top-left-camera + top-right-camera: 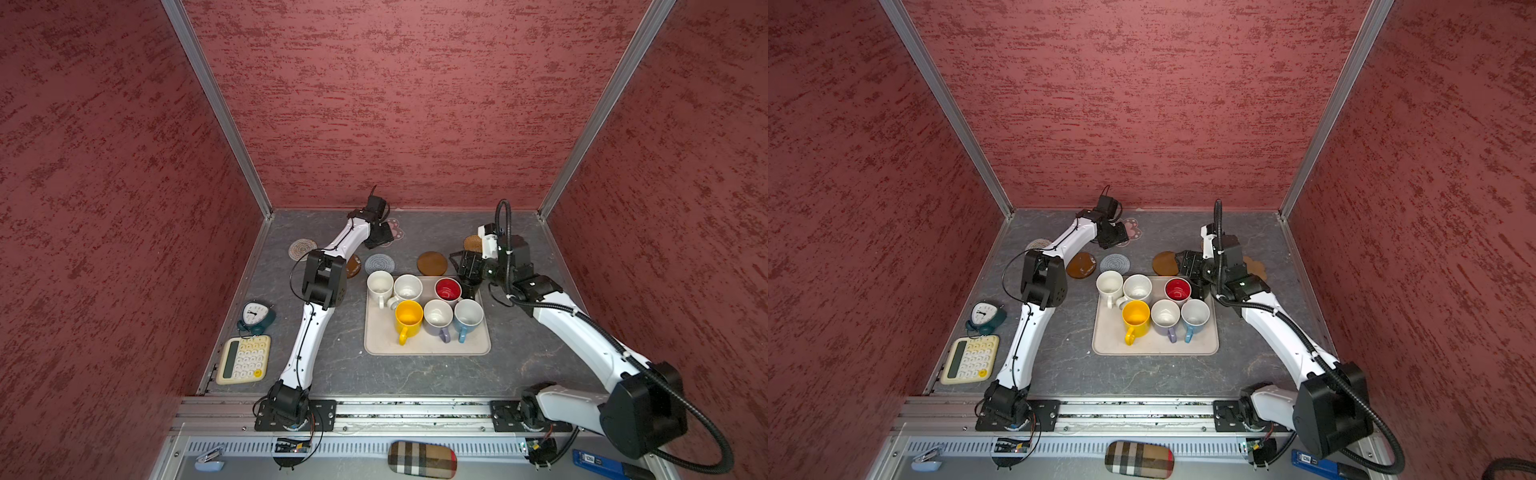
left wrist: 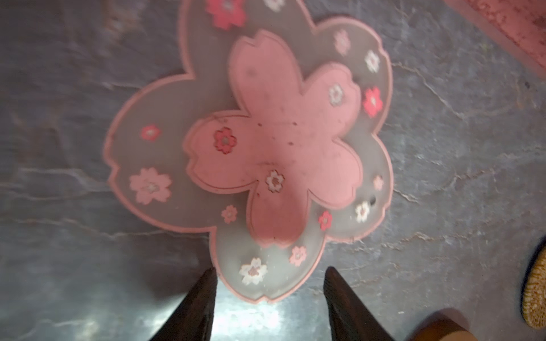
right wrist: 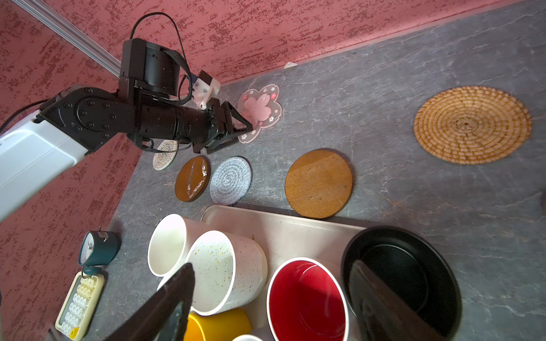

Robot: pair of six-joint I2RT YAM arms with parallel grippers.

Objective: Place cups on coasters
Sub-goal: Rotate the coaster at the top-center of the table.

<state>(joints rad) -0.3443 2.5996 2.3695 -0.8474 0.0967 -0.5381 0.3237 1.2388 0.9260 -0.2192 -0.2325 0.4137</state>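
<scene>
Six cups stand on the beige tray (image 1: pixel 428 349): two white (image 1: pixel 379 284) (image 1: pixel 408 287), red-inside (image 1: pixel 448 289), yellow (image 1: pixel 409 318), lavender (image 1: pixel 437 316) and light blue (image 1: pixel 468 316). A black cup (image 3: pixel 413 265) sits at the tray's back right corner. My right gripper (image 3: pixel 271 265) hangs open above the red-inside cup (image 3: pixel 307 298), one finger over the black cup. My left gripper (image 2: pixel 270 274) is open low over the pink flower coaster (image 2: pixel 271 141), its tips either side of one lobe. Behind the tray lie beige (image 1: pixel 302 249), grey (image 1: pixel 379 264), brown (image 1: pixel 432 263), rattan (image 1: pixel 473 243) and cork (image 1: pixel 1256 266) coasters.
Another brown disc (image 1: pixel 1080 265) lies beside the left arm's elbow. A clock (image 1: pixel 254 316) and a calculator (image 1: pixel 244 359) sit at the left edge. Red walls close in the back and sides. A checked case (image 1: pixel 422 459) lies on the front rail.
</scene>
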